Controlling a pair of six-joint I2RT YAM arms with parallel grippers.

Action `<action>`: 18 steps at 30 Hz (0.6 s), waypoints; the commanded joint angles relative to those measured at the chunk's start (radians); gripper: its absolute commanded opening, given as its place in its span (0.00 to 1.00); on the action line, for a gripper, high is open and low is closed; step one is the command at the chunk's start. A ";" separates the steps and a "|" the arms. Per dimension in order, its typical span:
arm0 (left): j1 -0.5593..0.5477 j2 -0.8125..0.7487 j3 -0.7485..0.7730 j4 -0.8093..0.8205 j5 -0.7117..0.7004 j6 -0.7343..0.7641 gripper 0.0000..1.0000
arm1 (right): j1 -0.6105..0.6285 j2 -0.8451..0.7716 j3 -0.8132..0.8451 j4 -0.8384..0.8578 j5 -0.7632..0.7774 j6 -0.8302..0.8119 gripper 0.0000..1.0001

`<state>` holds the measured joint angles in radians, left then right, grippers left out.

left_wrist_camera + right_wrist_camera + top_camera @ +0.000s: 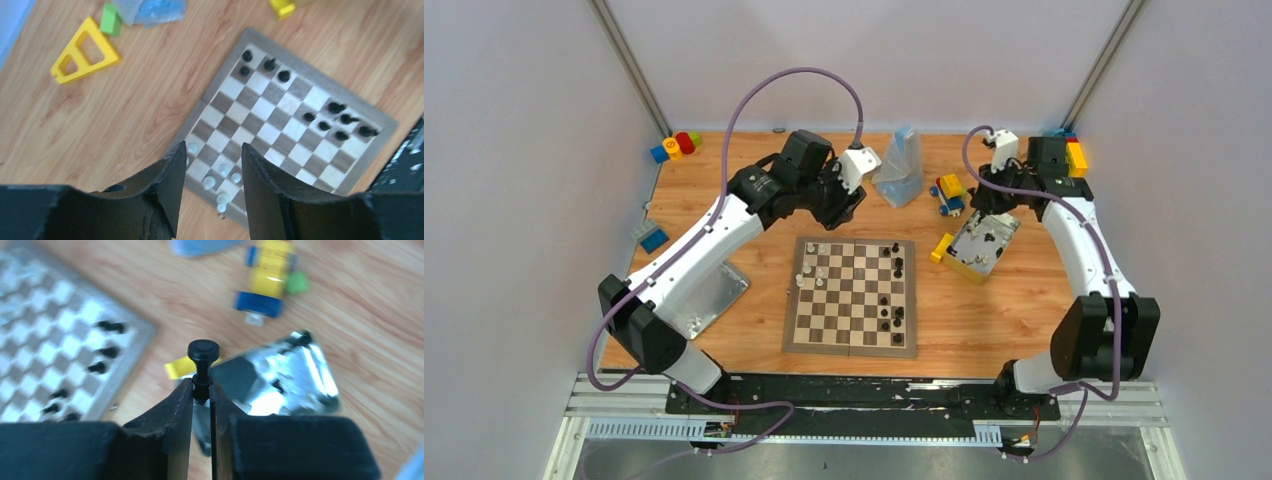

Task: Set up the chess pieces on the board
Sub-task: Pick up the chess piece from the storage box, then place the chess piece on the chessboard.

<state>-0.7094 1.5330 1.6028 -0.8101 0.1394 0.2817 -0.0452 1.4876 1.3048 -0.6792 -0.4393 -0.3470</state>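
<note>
Right hand [201, 388] pinches a black piece [203, 353] — head hidden in its grip — left hand [212, 154] open above blurred white pieces [209, 182].

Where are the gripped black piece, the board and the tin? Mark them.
black piece [203, 351], right wrist view, its round base.
board [849, 352], top view, its near border.
tin [305, 367], right wrist view, its bare shiny inside.
</note>
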 commanded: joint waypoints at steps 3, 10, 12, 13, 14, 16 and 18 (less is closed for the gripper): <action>0.044 -0.004 0.057 0.159 0.346 -0.229 0.57 | 0.183 -0.142 -0.050 -0.057 -0.311 -0.061 0.01; 0.052 0.066 0.085 0.277 0.543 -0.480 0.66 | 0.286 -0.163 -0.020 -0.042 -0.470 -0.005 0.02; 0.051 0.087 0.084 0.300 0.567 -0.515 0.67 | 0.303 -0.163 -0.017 -0.042 -0.484 -0.002 0.02; 0.052 0.095 0.083 0.316 0.579 -0.524 0.68 | 0.313 -0.165 -0.017 -0.042 -0.486 -0.003 0.02; 0.052 0.112 0.084 0.331 0.605 -0.542 0.68 | 0.319 -0.165 -0.018 -0.042 -0.489 -0.003 0.02; 0.051 0.145 0.091 0.351 0.640 -0.572 0.68 | 0.332 -0.165 -0.019 -0.042 -0.492 0.000 0.02; 0.052 0.183 0.104 0.366 0.672 -0.598 0.68 | 0.336 -0.164 -0.019 -0.042 -0.492 0.000 0.02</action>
<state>-0.6613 1.6562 1.6588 -0.5274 0.6926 -0.2070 0.2745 1.3479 1.2587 -0.7300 -0.8707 -0.3508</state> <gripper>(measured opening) 0.684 0.163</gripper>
